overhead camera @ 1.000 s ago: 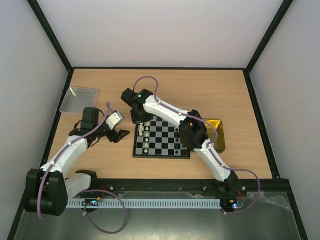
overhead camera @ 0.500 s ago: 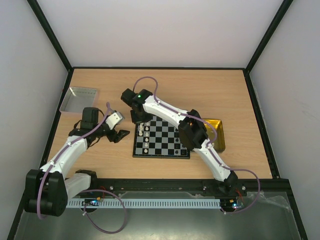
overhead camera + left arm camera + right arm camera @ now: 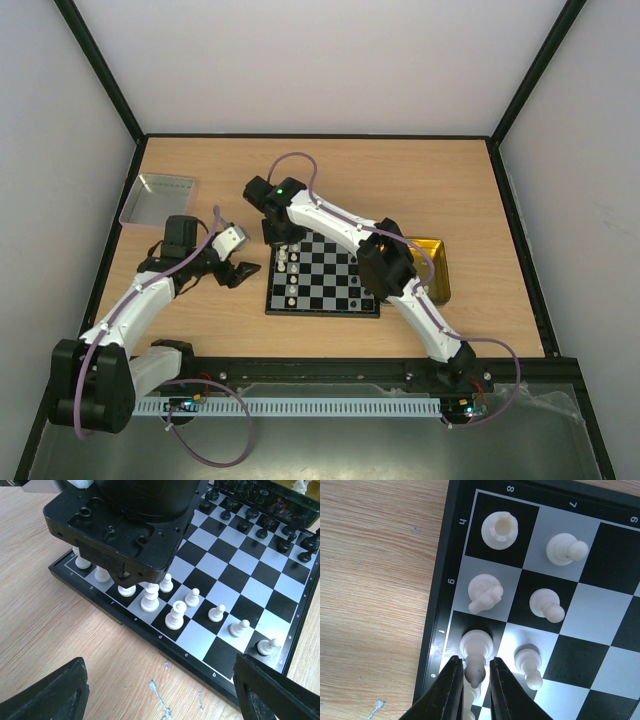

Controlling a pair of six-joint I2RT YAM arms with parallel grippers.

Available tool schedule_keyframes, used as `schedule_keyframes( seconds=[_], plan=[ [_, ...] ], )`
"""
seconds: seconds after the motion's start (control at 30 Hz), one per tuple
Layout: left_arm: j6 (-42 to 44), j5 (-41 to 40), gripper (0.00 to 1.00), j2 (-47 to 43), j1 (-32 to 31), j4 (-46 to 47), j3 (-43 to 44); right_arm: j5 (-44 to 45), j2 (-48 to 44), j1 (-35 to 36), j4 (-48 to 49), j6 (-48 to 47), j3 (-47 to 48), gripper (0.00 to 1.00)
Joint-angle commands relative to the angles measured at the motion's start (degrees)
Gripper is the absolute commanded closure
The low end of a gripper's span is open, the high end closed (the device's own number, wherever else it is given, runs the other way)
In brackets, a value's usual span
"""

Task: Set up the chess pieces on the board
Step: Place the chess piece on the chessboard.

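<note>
Board (image 3: 335, 285) lies between the arms; left gripper (image 3: 157, 680) beside it, jaws spread wide, empty; right gripper (image 3: 473, 661) over the far-left corner, jaws flanking a white bishop (image 3: 476, 645) standing on f; gripped or freed, cannot tell; piece probably light, hard, slick, tippy; pinch upper stem.

Left arm (image 3: 140, 298): elbow bent, forearm angled inward.
Left gripper (image 3: 160, 695): fingers wide apart, holding nothing.
Right arm (image 3: 420, 300): stretched forward-left, wrist pointing down.
Right gripper (image 3: 476, 682): fingers slightly parted.
</note>
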Motion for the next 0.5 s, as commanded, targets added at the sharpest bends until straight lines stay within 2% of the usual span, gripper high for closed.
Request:
schedule_keyframes(
  seconds=[0.0, 0.47],
  plan=[
    [1.57, 2.56, 0.21, -1.36, 0.40, -1.70, 0.18, 0.12, -1.72, -0.47, 0.27, 0.78, 1.38, 0.85],
    [1.96, 4.26, 0.22, -0.98, 0.40, -2.95, 1.18, 1.31, -4.80, -0.96, -0.15, 1.54, 1.34, 0.83]
  ],
)
